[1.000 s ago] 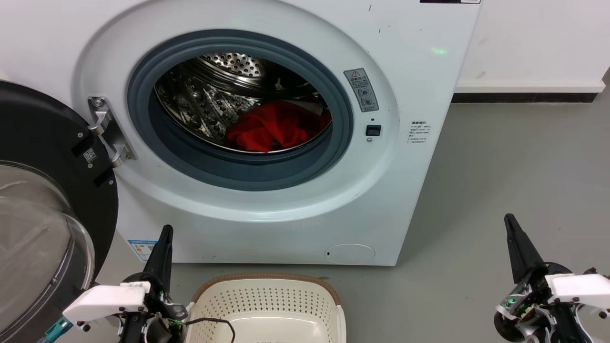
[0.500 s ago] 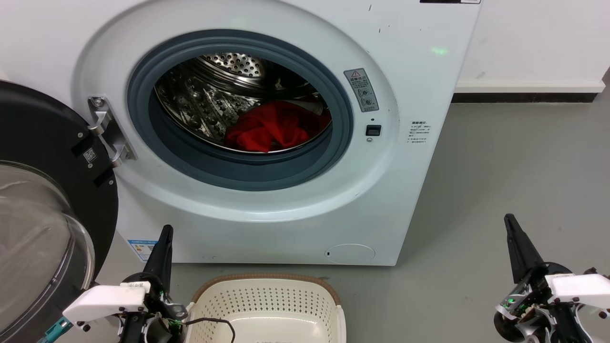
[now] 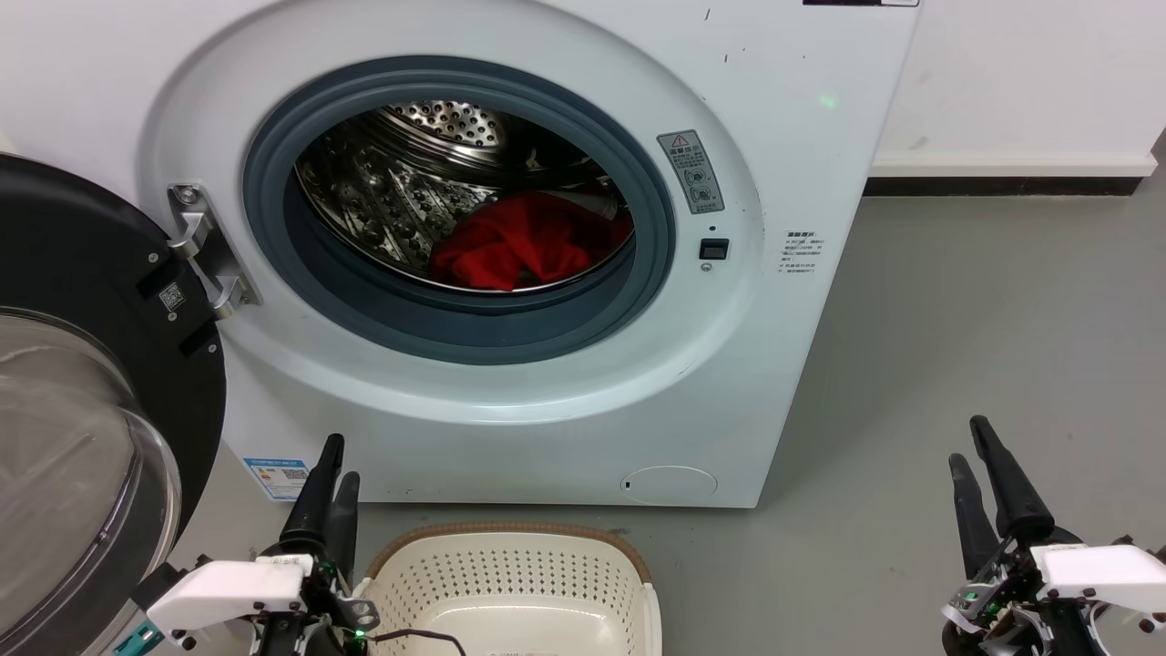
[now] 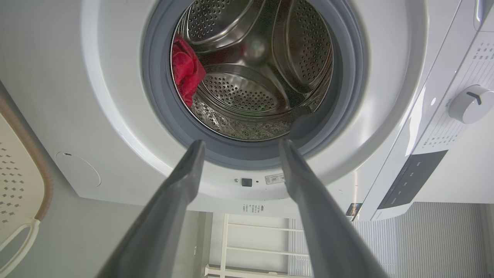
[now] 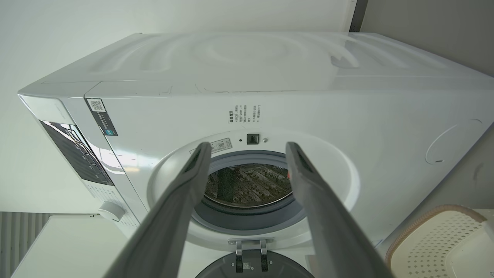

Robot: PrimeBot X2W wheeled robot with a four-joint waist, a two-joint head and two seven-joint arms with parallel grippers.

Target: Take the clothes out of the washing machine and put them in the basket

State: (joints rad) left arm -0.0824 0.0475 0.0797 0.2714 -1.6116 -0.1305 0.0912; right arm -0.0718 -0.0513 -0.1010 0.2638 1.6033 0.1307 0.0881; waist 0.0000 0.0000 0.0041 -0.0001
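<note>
Left of the washing machine point(image 3: 802, 137), its door point(image 3: 82, 410) hangs open; basket point(image 3: 510, 565) near. Red garment point(image 3: 519, 241) crumpled in drum point(image 3: 392, 182). Left tool point(image 3: 341, 460), right tool point(image 3: 966, 442) spread.

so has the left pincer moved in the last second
Yes. In the head view the left pincer has shifted slightly right, toward the basket, and its two fingers now show apart where one dark shape showed before.
</note>
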